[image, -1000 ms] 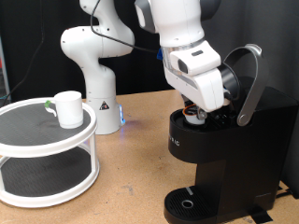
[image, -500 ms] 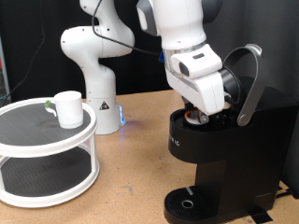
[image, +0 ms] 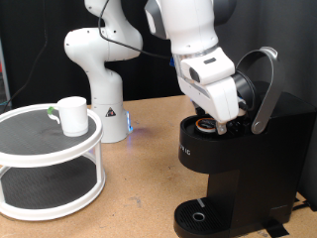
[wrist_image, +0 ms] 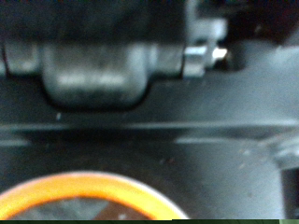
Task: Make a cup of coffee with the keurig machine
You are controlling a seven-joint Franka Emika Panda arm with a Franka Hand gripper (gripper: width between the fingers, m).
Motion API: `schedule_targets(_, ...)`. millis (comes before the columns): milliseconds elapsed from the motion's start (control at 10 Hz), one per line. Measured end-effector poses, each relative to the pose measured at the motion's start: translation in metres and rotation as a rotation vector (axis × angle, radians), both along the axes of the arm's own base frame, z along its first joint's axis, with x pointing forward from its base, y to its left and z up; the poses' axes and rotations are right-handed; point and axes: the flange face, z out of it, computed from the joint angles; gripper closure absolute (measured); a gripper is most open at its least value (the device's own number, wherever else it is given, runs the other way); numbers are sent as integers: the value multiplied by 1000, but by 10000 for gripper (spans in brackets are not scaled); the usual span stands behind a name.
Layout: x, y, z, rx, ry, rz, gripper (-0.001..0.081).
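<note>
The boxy black keurig machine [image: 238, 164] stands lid-open at the exterior view's right, while the plain white cylindrical cup [image: 71, 115] sits upright at the left.

Robotics lab, black backdrop curtain [image: 40, 40], white robot arm's base — mounted on wooden tabletop [image: 139, 188]

The white arm reaches down from the top centre of the exterior view, its wrist tilted toward the lower right, with the gripper [image: 222, 121] right of centre, fingertips hidden.
</note>
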Motion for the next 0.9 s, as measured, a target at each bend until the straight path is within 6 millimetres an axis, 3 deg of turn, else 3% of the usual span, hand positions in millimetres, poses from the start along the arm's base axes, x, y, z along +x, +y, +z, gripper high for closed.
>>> schedule_targets(900,-6,-60,89,97,-6,7,1)
